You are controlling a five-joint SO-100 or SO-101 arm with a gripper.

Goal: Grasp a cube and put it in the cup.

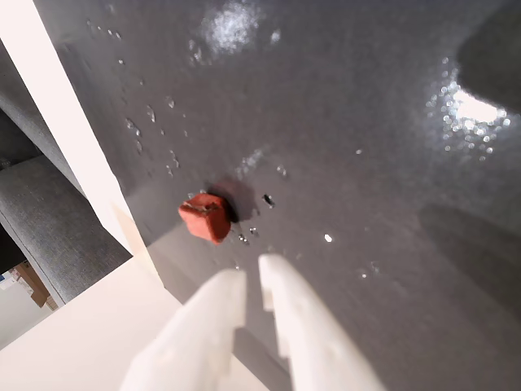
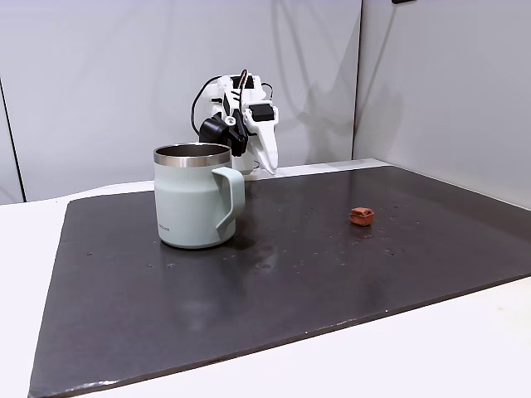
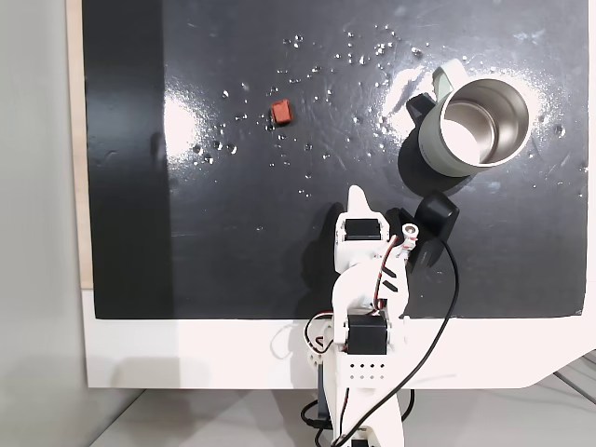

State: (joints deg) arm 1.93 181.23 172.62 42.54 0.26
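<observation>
Hanging above the dark bench (image 2: 332, 274), the gripper (image 1: 252, 281) carries nothing, its white jaws parted by a narrow gap in the wrist view. The cube (image 1: 205, 218) lies just beyond them. A fixed view shows the cup (image 2: 192, 196) upright, well apart from it, handle toward the cube.

The cup (image 2: 193, 207) has a matt pale green coat and a shiny metal rim and inside. The cube (image 1: 205, 218) looks matt and rough. The gripper (image 1: 253, 282) is smooth white plastic (slightly ridged). The dark mat (image 2: 332, 274) is glossy.
</observation>
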